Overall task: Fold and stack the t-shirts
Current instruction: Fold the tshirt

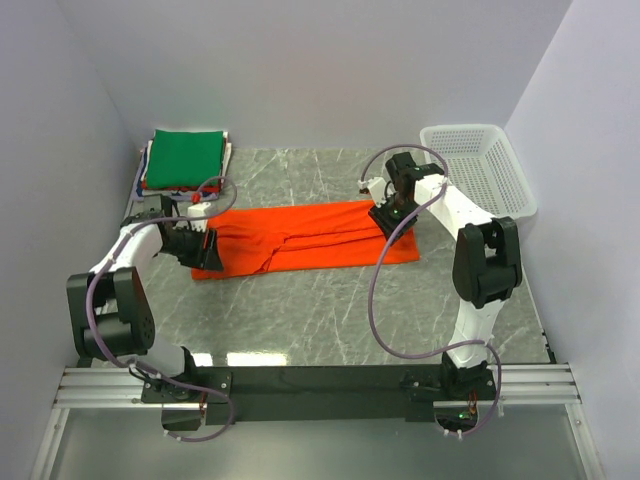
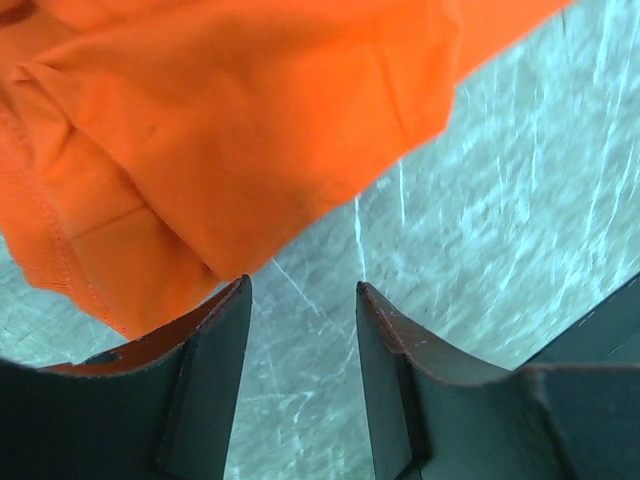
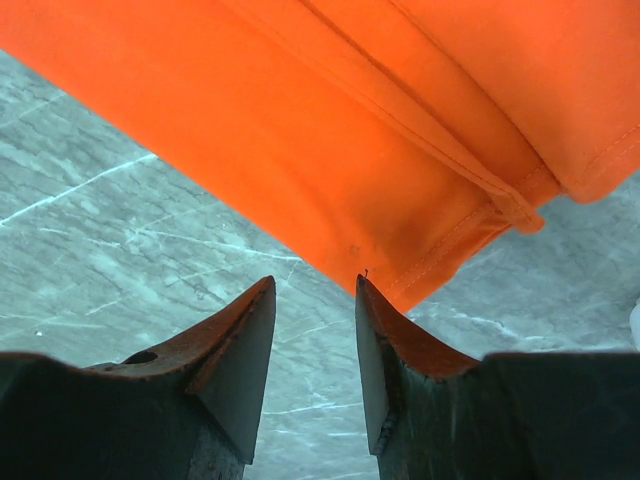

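Note:
An orange t-shirt (image 1: 310, 240) lies folded into a long band across the middle of the table. A stack of folded t-shirts with a green one (image 1: 186, 158) on top sits at the back left. My left gripper (image 1: 207, 250) hovers at the band's left end, open, only marble between its fingers; the orange cloth (image 2: 230, 130) lies just beyond the tips (image 2: 303, 290). My right gripper (image 1: 393, 222) stands at the band's right end, open and empty, with the shirt's hemmed corner (image 3: 400, 140) just past its tips (image 3: 313, 282).
A white lattice basket (image 1: 482, 170) stands at the back right. Grey walls close in the left, back and right. The marble tabletop (image 1: 340, 320) runs to the black rail at the near edge.

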